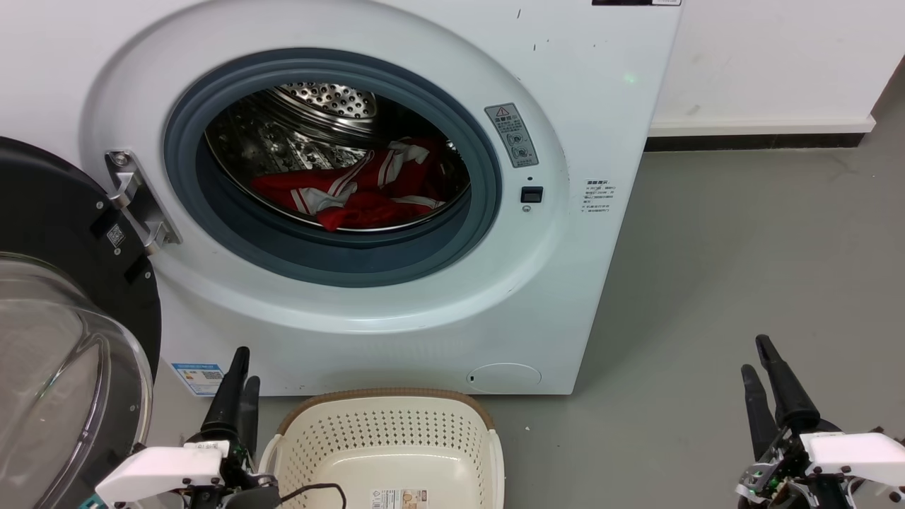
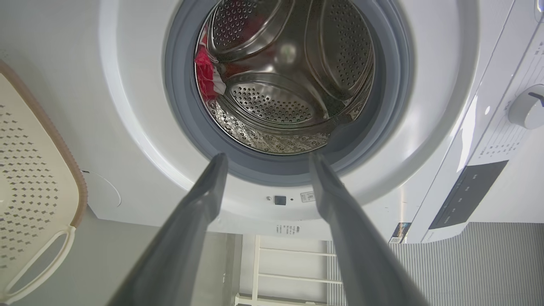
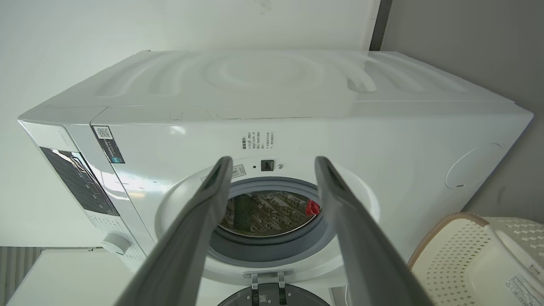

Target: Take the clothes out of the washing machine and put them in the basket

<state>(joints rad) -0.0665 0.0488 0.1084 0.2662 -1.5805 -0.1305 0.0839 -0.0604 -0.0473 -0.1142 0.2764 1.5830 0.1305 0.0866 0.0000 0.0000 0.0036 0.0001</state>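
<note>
Clothes (image 1: pixel 353 191), seemingly one garment, lie in the washing machine (image 1: pixel 396 311) (door (image 1: pixel 71 318) open), the basket (image 1: pixel 385 431) unfilled, left gripper (image 1: pixel 246 367) and right gripper (image 1: pixel 755 355) fingers spread, holding nothing.

washing machine (image 1: pixel 608 106) mouth clear | door (image 1: pixel 42 212) open at left | basket (image 1: pixel 385 431) below

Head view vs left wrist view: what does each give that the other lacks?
Head view adds: the open door, its hinge, the right gripper, the basket's label sticker. Left wrist view adds: the control panel, dial. Shared: the washing machine, the clothes in its drum, the basket, the open left gripper.
</note>
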